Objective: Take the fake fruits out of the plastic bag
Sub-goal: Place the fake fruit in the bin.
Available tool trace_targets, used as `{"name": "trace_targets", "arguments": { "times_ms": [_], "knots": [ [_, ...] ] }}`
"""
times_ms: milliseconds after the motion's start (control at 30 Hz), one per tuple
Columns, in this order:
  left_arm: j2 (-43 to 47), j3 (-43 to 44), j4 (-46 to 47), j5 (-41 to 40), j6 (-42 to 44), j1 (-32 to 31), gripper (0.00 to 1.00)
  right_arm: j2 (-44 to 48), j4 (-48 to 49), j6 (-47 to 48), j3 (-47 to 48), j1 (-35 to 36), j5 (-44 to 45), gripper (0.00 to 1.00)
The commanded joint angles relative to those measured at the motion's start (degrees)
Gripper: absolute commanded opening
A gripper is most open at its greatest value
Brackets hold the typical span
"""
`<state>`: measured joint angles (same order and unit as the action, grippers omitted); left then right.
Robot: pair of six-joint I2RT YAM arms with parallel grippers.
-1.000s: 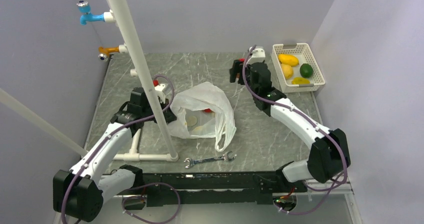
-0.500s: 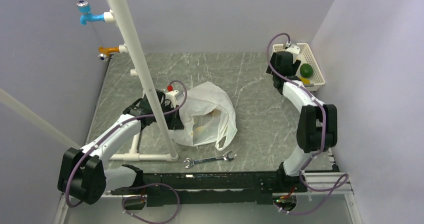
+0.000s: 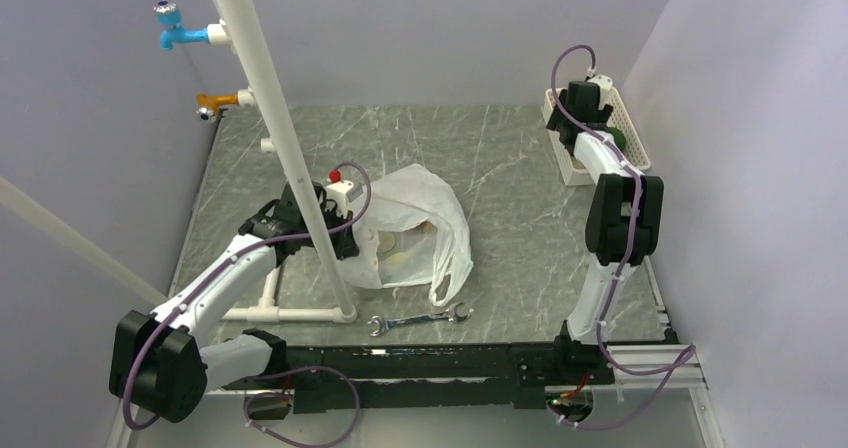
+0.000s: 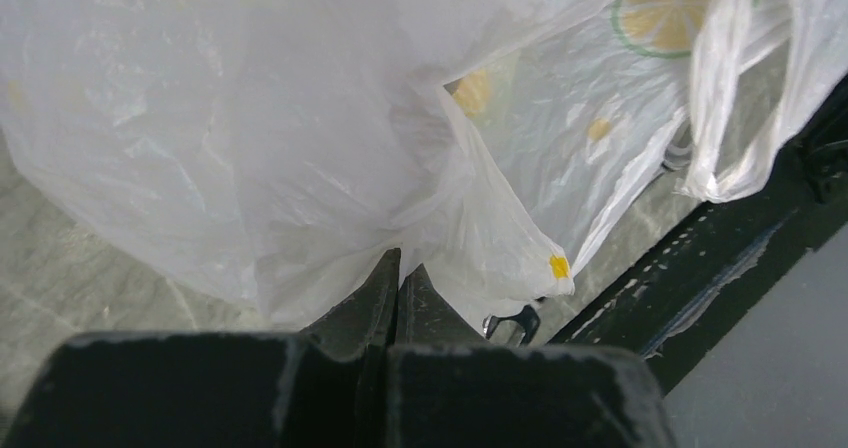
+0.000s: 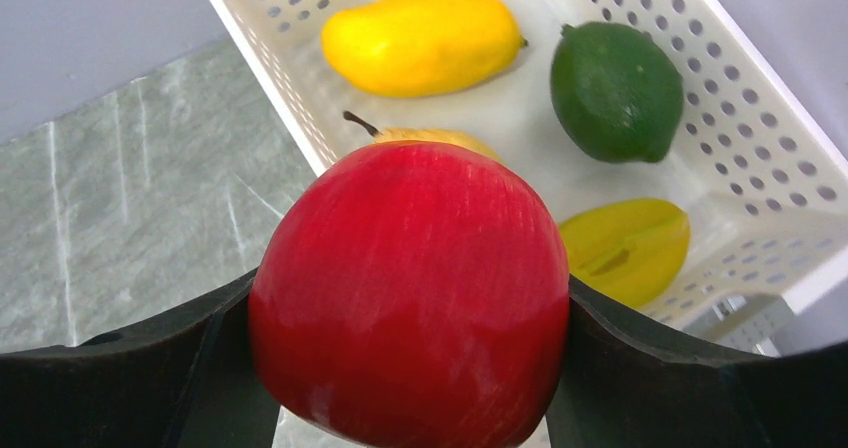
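Observation:
The plastic bag [image 3: 415, 230], thin white film with lemon-slice prints, lies crumpled mid-table, with pale fruit shapes showing through it. My left gripper [image 3: 345, 238] is at its left edge; in the left wrist view the gripper [image 4: 398, 268] is shut on a pinch of the bag [image 4: 300, 148]. My right gripper [image 3: 582, 103] hangs over the white lattice basket [image 3: 572, 163] at the back right. In the right wrist view it [image 5: 410, 368] is shut on a red apple [image 5: 410, 298] held above the basket [image 5: 745, 118], which holds a yellow mango [image 5: 425, 38], a green lime [image 5: 615, 90], a pear and a yellow star-fruit piece [image 5: 625, 248].
A white pipe frame [image 3: 285, 138] stands at the left, crossing in front of my left arm, with blue and orange taps [image 3: 180, 30] on the wall side. A metal wrench [image 3: 420, 320] lies near the front edge. Grey walls close in the left, back and right.
My right arm swung from mid-table to over the basket, carrying the red apple. My left gripper stayed at the bag's left edge.

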<state>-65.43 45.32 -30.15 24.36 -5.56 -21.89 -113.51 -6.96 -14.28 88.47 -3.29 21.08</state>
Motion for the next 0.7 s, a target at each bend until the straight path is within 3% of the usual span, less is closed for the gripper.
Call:
{"name": "trace_targets", "arguments": {
  "times_ms": [0, 167, 333, 467, 667],
  "knots": [
    [1.82, -1.04, -2.66, -6.26, 1.32, 1.54, 0.0, -2.87, -2.12, 2.5, 5.77, -0.88, -2.47, 0.1],
    [3.47, -0.96, -2.23, -4.43, 2.38, 7.14, 0.0, -1.98, 2.97, 5.83, 2.5, -1.33, -5.09, 0.14],
    [1.12, 0.89, -3.46, -8.05, 4.06, 8.86, 0.0, -5.77, -2.48, 5.59, 9.09, -3.42, -8.61, 0.15],
    [0.25, 1.29, -1.21, -5.78, 2.98, 9.67, 0.0, -6.2, -1.53, 5.87, 9.33, -4.74, -8.66, 0.17],
    [-0.82, 2.33, 2.23, -3.39, 0.12, 9.67, 0.0, -10.34, -5.39, 4.75, 17.76, -7.81, -8.48, 0.18]
  ]
}}
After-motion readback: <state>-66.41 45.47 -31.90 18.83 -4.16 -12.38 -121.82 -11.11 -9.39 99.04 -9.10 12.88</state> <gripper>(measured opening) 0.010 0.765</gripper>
